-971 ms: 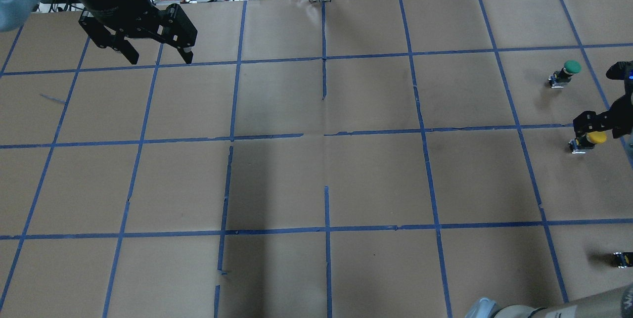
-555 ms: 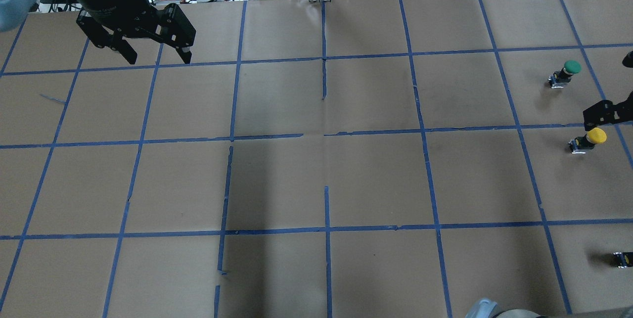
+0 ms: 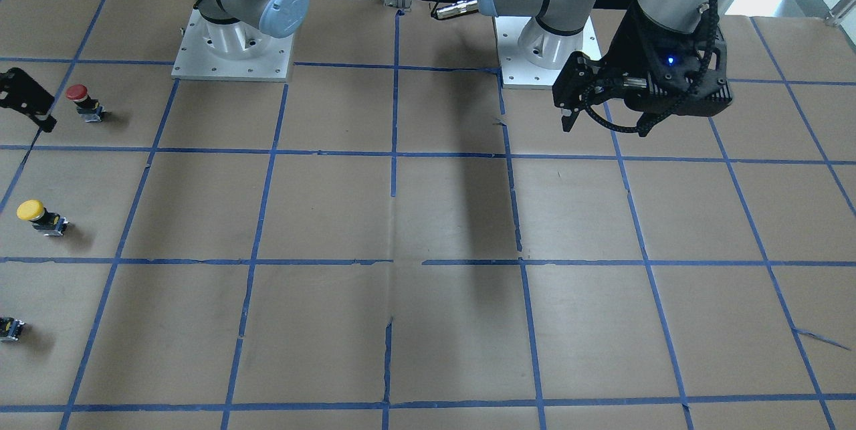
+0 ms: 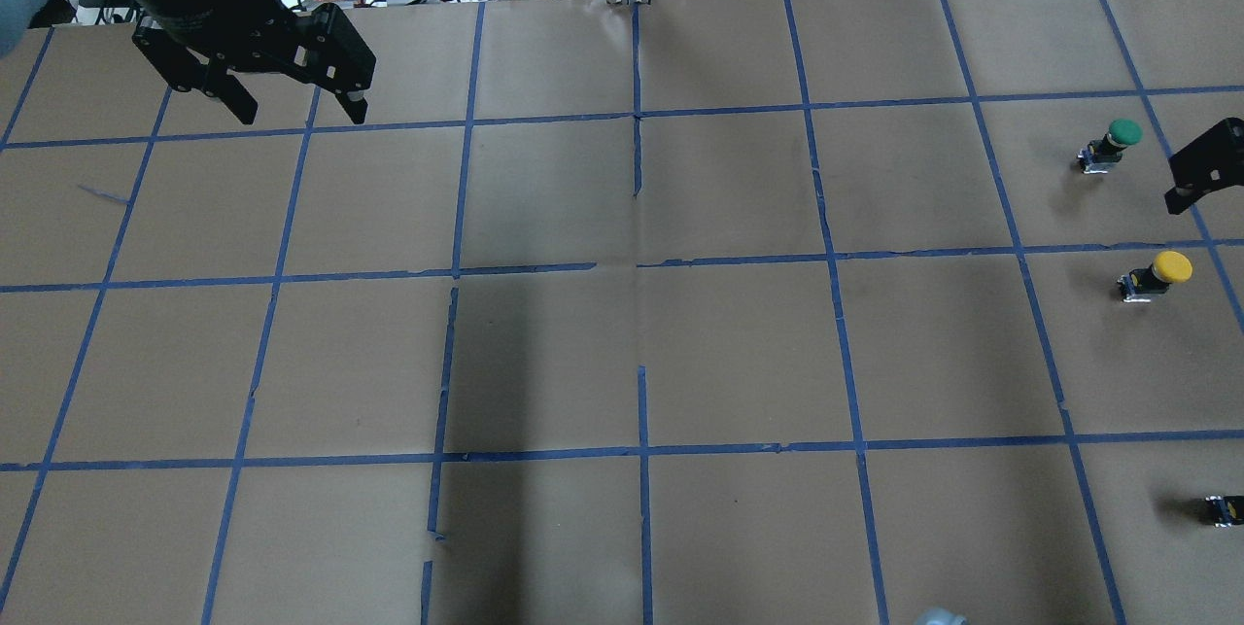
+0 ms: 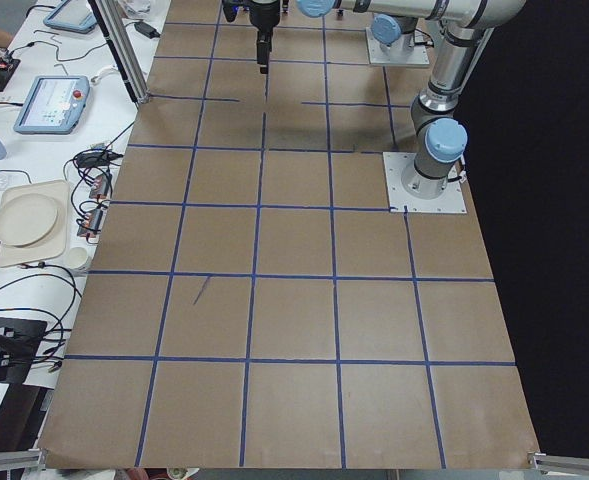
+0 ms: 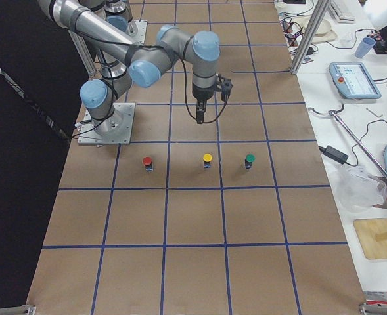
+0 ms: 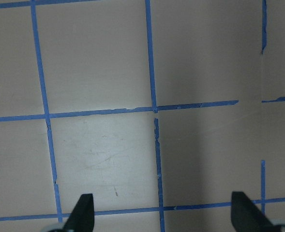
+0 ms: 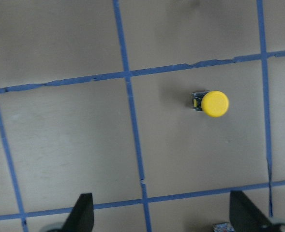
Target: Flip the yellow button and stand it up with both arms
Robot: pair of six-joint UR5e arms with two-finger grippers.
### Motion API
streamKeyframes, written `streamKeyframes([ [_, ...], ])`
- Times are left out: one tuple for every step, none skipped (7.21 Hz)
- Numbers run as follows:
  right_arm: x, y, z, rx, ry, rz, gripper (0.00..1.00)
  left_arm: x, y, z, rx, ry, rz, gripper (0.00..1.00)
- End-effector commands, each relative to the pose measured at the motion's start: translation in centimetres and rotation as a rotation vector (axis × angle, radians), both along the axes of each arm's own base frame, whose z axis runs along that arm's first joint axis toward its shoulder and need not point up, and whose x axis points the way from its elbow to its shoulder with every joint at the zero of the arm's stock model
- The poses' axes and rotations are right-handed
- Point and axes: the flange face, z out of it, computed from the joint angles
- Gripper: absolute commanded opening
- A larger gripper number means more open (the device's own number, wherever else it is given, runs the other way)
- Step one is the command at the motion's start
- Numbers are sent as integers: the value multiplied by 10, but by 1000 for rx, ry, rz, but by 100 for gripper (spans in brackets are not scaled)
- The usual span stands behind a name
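The yellow button stands upright, cap up, near the table's right edge; it also shows in the front view, the right side view and the right wrist view. My right gripper is open and empty, raised above the table and apart from the button; one finger shows at the overhead view's right edge. My left gripper is open and empty, high over the far left of the table, and shows in the front view and its wrist view.
A green-capped button stands beyond the yellow one. A red-capped button stands on its other side, near the robot. Its black base shows at the overhead view's right edge. Cables and a plate lie past the far edge.
My right gripper, which was close around the yellow cap, has lifted off and drawn away toward the right edge. The button stays standing. My left gripper has shifted slightly left.
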Motion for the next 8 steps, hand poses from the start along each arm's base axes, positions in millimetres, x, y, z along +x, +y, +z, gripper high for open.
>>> streamKeyframes([
  [118,18,23,48,-2,149,100,1,-1,3,-12,-2,2,100],
  [162,36,32,62,-24,141,100,1,-1,2,-10,-3,2,100],
  [206,50,40,48,-13,197,100,1,-1,3,-12,-3,2,100],
  [241,60,40,45,3,254,100,1,-3,0,-9,-3,2,100],
  [256,70,43,42,5,196,100,1,-3,0,-9,-2,2,100],
  [253,77,47,38,-8,163,100,2,-2,2,-12,-3,3,100],
  [251,76,51,32,-5,157,100,2,-2,2,-12,-5,3,100],
  [242,73,55,26,-8,132,100,1,-4,-6,3,-2,3,100],
])
